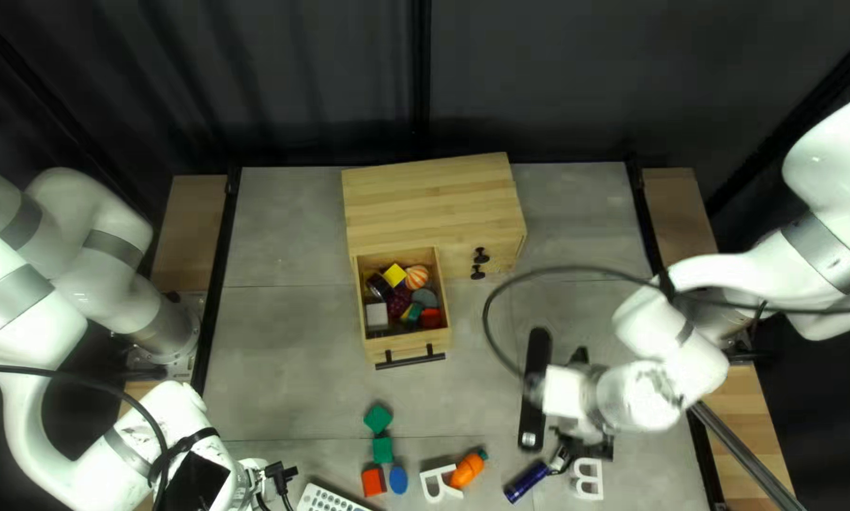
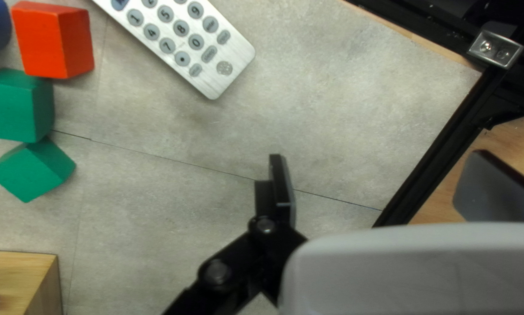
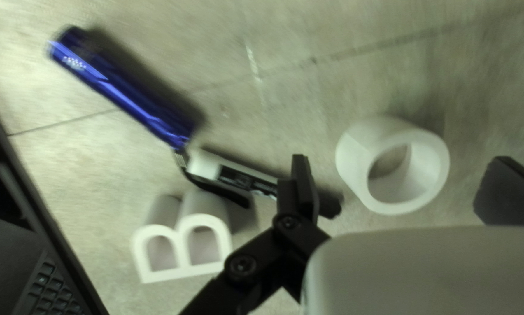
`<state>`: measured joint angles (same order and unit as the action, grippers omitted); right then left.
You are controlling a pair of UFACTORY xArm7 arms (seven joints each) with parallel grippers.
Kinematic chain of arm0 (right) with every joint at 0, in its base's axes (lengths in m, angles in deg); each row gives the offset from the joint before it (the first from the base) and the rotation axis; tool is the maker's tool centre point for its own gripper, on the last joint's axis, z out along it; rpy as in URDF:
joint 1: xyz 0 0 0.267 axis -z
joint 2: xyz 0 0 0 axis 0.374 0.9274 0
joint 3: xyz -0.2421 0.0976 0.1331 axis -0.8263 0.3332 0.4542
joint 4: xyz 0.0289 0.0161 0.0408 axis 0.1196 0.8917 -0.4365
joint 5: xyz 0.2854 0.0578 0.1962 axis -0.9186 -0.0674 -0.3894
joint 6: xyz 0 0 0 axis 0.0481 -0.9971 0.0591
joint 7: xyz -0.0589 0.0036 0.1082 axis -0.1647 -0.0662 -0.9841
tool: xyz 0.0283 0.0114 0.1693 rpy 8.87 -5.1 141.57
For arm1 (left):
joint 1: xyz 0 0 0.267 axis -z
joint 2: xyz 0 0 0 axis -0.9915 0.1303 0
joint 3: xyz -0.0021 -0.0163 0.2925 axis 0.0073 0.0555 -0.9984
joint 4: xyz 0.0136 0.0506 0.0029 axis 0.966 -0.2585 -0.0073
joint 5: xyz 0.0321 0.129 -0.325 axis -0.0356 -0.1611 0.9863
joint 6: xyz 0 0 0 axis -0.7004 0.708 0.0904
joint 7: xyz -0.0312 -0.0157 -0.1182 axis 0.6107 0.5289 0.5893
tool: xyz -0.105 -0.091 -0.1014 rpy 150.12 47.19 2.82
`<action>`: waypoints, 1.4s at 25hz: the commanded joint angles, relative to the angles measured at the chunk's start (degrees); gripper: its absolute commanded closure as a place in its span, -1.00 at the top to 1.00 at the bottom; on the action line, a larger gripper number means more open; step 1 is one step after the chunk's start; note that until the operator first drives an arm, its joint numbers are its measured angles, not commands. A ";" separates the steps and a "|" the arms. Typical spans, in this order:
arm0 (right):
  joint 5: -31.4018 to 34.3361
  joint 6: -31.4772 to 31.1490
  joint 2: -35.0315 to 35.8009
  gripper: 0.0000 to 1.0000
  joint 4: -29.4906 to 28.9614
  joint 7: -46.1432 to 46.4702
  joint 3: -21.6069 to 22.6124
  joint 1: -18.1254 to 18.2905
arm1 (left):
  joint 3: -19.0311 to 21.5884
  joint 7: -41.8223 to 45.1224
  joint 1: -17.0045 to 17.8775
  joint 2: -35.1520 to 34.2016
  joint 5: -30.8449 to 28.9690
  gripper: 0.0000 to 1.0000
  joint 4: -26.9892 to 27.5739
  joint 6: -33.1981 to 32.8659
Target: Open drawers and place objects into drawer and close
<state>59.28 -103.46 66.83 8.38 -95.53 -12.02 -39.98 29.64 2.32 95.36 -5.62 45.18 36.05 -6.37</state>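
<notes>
In the top left view the drawer (image 1: 406,343) juts towards 6 o'clock, ready for filling from above, while at its 4 o'clock the right gripper (image 3: 399,174) spreads empty fingers astride a white ring (image 3: 355,156) (probably to pinch its walls), the left gripper (image 2: 384,175) wide and empty.

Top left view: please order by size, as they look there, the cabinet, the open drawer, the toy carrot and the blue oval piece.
Largest to smallest:
1. Cabinet
2. Open drawer
3. Toy carrot
4. Blue oval piece
</notes>
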 commanded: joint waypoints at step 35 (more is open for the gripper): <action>-7.52 3.86 24.81 1.00 -23.42 41.13 4.08 6.81 | 0.00 0.00 0.00 0.00 0.00 1.00 0.00 0.00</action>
<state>51.36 -99.72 90.96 -14.58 -54.47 -7.71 -33.02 29.64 2.32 95.36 -5.62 45.18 36.05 -6.37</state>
